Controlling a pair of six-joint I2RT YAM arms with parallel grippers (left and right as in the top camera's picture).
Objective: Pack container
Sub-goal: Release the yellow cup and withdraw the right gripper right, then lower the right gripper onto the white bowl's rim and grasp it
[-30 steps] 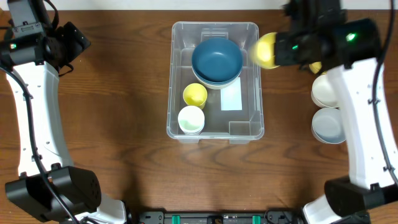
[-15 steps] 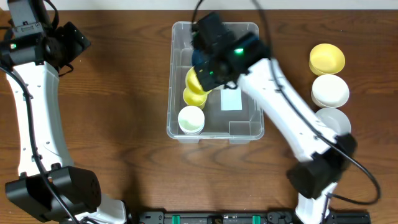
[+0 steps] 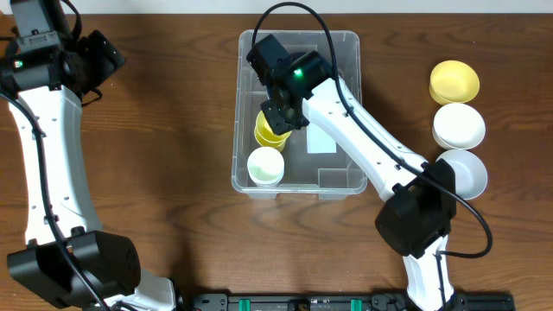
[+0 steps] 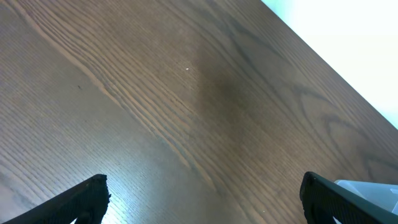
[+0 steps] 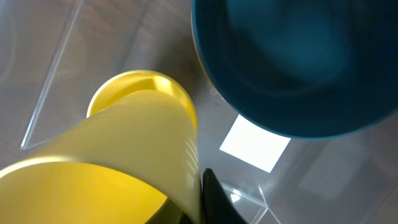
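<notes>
The container (image 3: 344,171) is a clear bin at the table's middle. Inside stand a white cup (image 3: 265,166), a yellow cup (image 5: 142,84), a dark blue bowl (image 5: 298,62) and a white label (image 3: 321,142) on the floor. My right gripper (image 3: 282,115) is inside the bin, shut on the rim of a second yellow cup (image 5: 106,158), with one black finger (image 5: 211,199) against the wall. That cup hangs tilted just above the standing yellow cup. The arm hides most of the blue bowl from overhead. My left gripper (image 3: 108,56) is open over bare wood at the far left (image 4: 202,199).
To the right of the bin three bowls stand in a column: yellow (image 3: 454,81), white (image 3: 459,126) and pale white (image 3: 467,170). A corner of the bin (image 4: 373,190) shows at the lower right of the left wrist view.
My right arm swung from the bin's right side into the bin, carrying the yellow cup over to the standing yellow cup. The left arm has not moved.
</notes>
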